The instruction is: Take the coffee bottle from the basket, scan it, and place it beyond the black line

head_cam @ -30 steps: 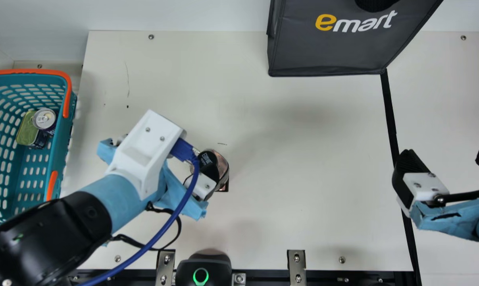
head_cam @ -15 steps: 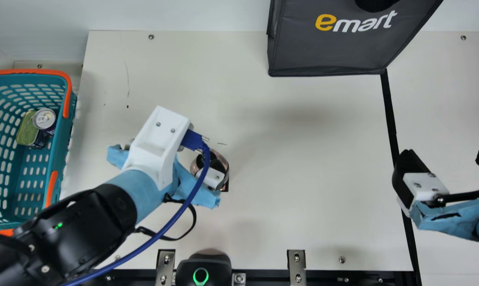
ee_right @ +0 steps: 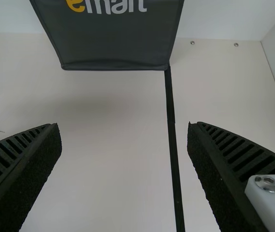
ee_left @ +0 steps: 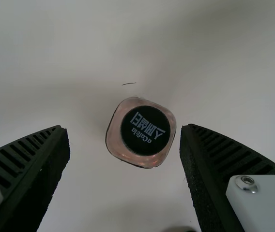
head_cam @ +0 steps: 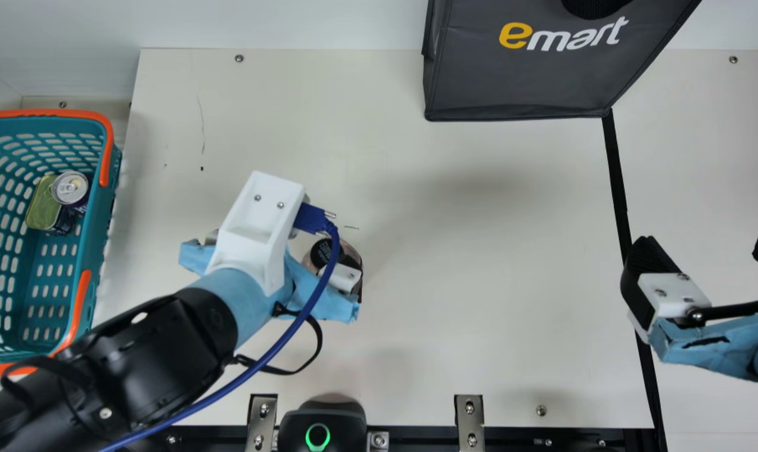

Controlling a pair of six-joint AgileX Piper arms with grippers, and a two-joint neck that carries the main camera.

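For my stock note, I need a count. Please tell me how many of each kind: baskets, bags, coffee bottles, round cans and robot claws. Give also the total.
Basket: 1
Bag: 1
Coffee bottle: 1
Round can: 1
Robot claws: 2 (left claw, right claw)
Total: 6

coffee bottle (head_cam: 321, 252) partly hidden, basket (head_cam: 100, 251) and bag (head_cam: 517, 81) cropped

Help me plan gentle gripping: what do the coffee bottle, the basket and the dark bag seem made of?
Coffee bottle: probably clear plastic, perhaps glass; its shoulder looks glossy and translucent. Basket: likely smooth moulded plastic, given its slotted walls. Dark bag: likely matte fabric, perhaps coated, given its seamed edges.
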